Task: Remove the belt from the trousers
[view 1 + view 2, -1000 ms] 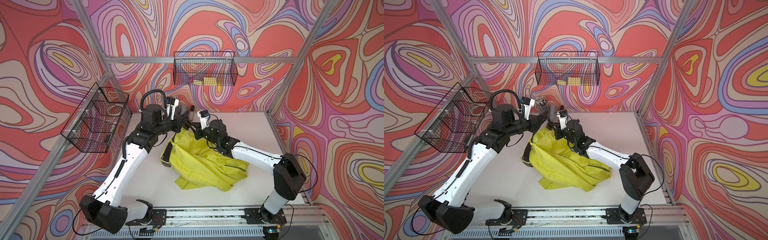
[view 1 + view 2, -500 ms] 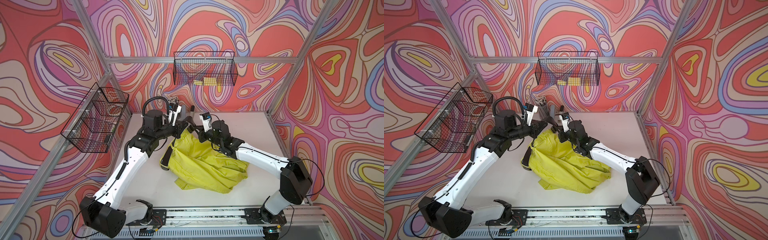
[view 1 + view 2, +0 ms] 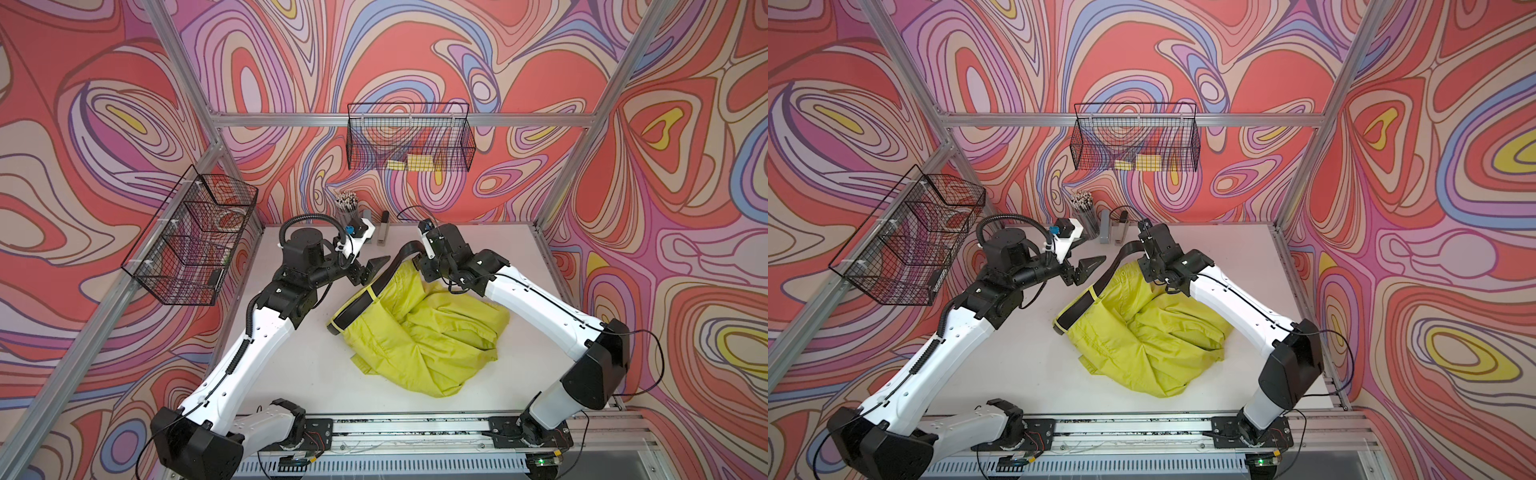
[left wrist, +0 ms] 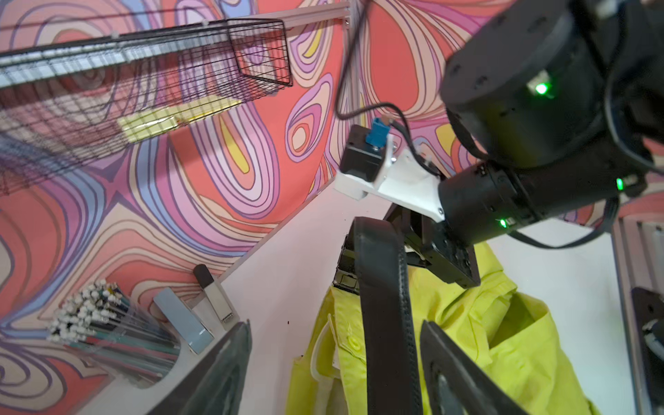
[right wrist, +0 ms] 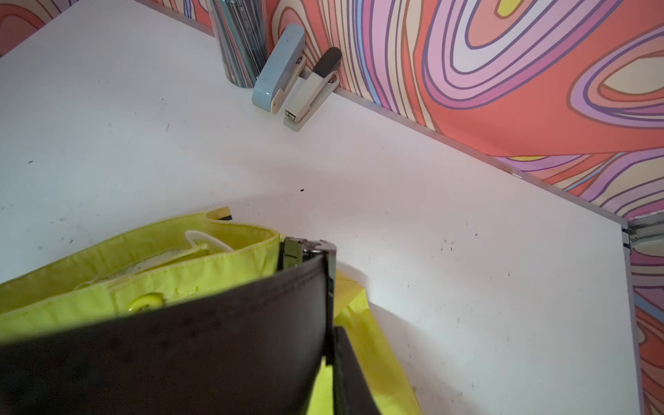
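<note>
In both top views the left jaws, still closed a second ago, now stand spread just beside the belt (image 3: 351, 309) (image 3: 1073, 313). It runs from the right jaws along the waistband of the trousers (image 3: 424, 340) (image 3: 1142, 340), heaped on the counter (image 3: 291, 374).

Left wrist view: the belt passes between the spread jaws, apart from both, and the right jaws pinch its raised end.

Right wrist view: the belt fills the foreground and hides the pinch. Its buckle (image 5: 298, 251) is partly covered.
</note>
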`<state>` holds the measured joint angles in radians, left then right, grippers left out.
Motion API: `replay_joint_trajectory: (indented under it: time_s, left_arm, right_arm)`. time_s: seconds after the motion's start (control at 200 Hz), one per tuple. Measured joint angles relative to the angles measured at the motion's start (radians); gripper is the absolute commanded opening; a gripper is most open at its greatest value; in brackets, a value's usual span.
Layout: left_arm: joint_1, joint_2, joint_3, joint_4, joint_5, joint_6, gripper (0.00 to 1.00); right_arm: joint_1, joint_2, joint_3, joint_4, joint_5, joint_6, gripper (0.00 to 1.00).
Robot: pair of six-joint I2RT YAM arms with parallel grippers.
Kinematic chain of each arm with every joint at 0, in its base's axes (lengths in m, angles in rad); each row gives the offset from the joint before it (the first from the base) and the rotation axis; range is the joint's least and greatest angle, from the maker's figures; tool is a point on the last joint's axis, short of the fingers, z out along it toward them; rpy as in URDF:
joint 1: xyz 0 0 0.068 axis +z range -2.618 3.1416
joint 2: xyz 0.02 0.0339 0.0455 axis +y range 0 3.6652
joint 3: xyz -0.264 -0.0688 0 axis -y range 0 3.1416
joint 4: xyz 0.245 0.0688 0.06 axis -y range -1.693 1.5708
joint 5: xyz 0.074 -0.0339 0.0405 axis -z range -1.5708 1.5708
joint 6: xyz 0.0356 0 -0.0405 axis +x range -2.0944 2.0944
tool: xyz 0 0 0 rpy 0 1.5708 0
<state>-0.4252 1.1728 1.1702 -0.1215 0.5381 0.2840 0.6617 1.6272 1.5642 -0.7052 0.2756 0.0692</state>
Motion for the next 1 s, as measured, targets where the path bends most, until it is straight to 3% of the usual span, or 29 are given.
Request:
replay_joint_trajectory:
  time_s: [0.185,0.521,0.626,0.821,0.871,0.956,0.997]
  left_arm:
    - [-0.138,0.031,-0.002,0.037,-0.042,0.161,0.79]
    - [-0.195,0.162,-0.002,0.148,-0.225,0.284,0.70]
    - [-0.198,0.201,0.011,0.163,-0.266,0.300,0.55]
    - [-0.202,0.259,0.067,0.190,-0.344,0.301,0.00]
    - [-0.200,0.265,0.074,0.185,-0.370,0.291,0.00]
    - [-0.198,0.267,0.082,0.159,-0.383,0.261,0.00]
    - [-0.201,0.267,0.095,0.138,-0.383,0.243,0.00]
  right_arm:
    - [0.000,0.051,0.099,-0.093,-0.018,0.002,0.00]
    - [0.000,0.072,0.177,-0.195,-0.067,0.003,0.00]
    - [-0.008,0.079,0.196,-0.219,-0.089,0.003,0.00]
    - [-0.008,0.092,0.205,-0.253,-0.131,-0.002,0.00]
    - [-0.003,0.089,0.206,-0.252,-0.145,-0.004,0.00]
    - [0.004,0.076,0.185,-0.221,-0.158,-0.002,0.28]
    - [0.002,0.056,0.145,-0.181,-0.166,0.002,0.36]
